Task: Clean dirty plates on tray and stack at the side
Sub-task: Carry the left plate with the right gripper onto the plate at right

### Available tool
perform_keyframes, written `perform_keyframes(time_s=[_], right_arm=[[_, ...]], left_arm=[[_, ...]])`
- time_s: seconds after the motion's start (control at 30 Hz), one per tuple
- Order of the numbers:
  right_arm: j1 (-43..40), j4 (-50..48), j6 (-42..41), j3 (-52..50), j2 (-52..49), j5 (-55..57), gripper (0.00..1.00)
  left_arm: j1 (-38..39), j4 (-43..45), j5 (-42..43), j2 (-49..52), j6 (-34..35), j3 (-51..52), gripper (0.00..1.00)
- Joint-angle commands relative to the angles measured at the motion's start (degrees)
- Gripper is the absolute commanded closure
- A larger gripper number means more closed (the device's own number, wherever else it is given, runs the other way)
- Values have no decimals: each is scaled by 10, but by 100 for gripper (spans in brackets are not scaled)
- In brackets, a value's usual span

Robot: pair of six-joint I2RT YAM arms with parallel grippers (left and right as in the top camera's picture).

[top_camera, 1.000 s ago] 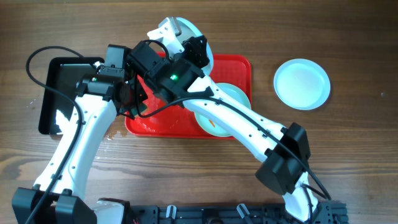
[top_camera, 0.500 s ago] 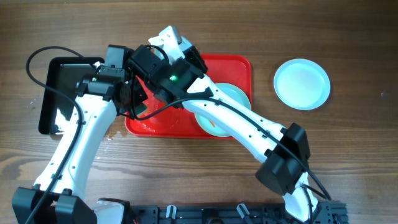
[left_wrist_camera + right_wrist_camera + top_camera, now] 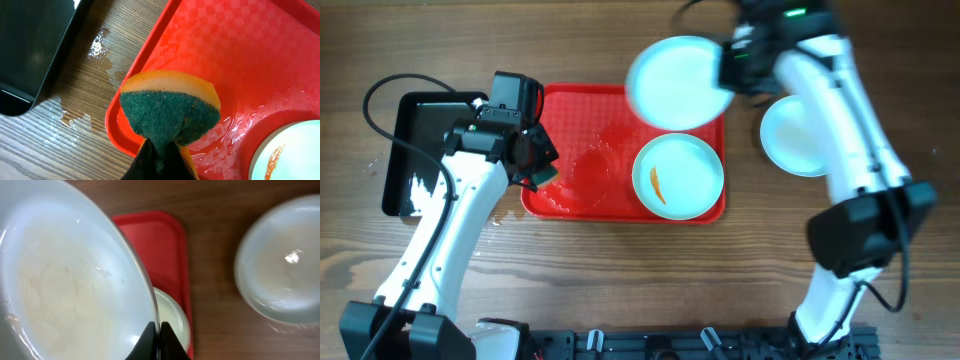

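Operator: Plates first. Where are the three?

Spotter: Your right gripper (image 3: 156, 332) is clamped on the rim of the held plate (image 3: 675, 70), up in the air over the far right corner of the red tray (image 3: 580, 110). That plate is round, shallow and pale blue-white. From your wrist camera its face looks cloudy with a few droplets, and I see no orange on it. The smeared plate (image 3: 695, 185) lies flat in the near right part of the tray, with a short orange streak left of its centre. The third plate (image 3: 800, 140) sits on the wooden table (image 3: 620, 270) just right of the tray, partly under your right arm, plain white with one bright glint.

Operator: And my left side?

Spotter: Your left gripper (image 3: 159, 157) is closed on the sponge (image 3: 170, 107), with its green scouring face toward the camera and orange foam behind. It is at the tray's near left edge, but I cannot tell whether it touches. The tray floor beside it is wet, and water (image 3: 75, 117) lies on the table between the red tray and the black tray (image 3: 405, 150).
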State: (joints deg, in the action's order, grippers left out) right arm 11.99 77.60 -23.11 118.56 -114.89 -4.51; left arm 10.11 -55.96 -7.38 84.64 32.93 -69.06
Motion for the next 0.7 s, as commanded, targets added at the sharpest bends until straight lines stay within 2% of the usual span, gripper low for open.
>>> perform_keyframes(time_s=[0.0,0.1,0.2,0.3,0.4,0.5,0.67], right_arm=[[-127,52,62,-1,19,-72,96],[-242,69,66,-24,17,-72,96],[-293,36,64,-95,17,-63,95],[-312,-58,64,-206,17,-63,96],[-314,-115,63,-271,17,-47,96],[-314,-125,31,-292,17,31,96],[-314,-129,16,-293,17,43,96]], left_arm=[[1,2,5,-5,6,1,96],[1,3,5,-5,6,1,96],[2,6,5,-5,6,1,96],[2,6,5,-5,6,1,96],[2,6,5,-5,6,1,96],[2,6,5,-5,6,1,96],[2,6,5,-5,6,1,96]])
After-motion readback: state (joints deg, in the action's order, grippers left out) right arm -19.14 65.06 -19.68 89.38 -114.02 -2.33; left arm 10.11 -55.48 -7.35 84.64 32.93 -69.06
